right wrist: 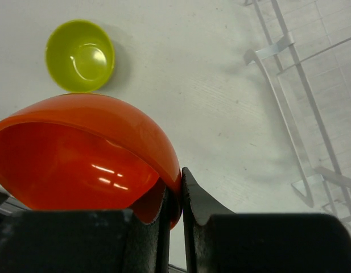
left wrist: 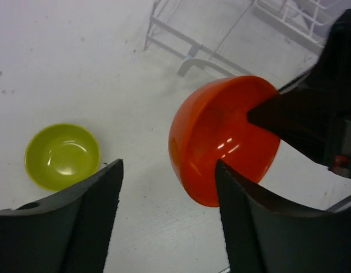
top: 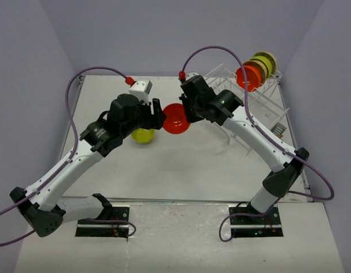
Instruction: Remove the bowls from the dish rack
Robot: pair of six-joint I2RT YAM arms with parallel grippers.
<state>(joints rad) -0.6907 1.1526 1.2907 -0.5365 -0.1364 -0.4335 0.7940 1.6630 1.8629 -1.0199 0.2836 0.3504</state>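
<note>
My right gripper [top: 188, 112] [right wrist: 181, 175] is shut on the rim of an orange-red bowl [top: 176, 118] [right wrist: 78, 153] and holds it above the table, tilted on edge. My left gripper [top: 157, 117] [left wrist: 169, 166] is open right beside that bowl [left wrist: 221, 136]. Its right finger lies against the bowl's near side, and its left finger stands apart. A yellow-green bowl [top: 143, 135] [left wrist: 62, 156] [right wrist: 80, 56] sits upright on the table under the left arm. The white wire dish rack [top: 265, 99] [right wrist: 300, 108] stands at the back right. It holds an orange-red bowl [top: 248, 78], a yellow-green bowl [top: 260, 68] and a cream bowl [top: 268, 58] on edge.
The rack's white legs and wires [left wrist: 192, 48] stand just beyond the held bowl. A small dark object [top: 279, 130] sits at the rack's near corner. The table's right edge runs close behind the rack.
</note>
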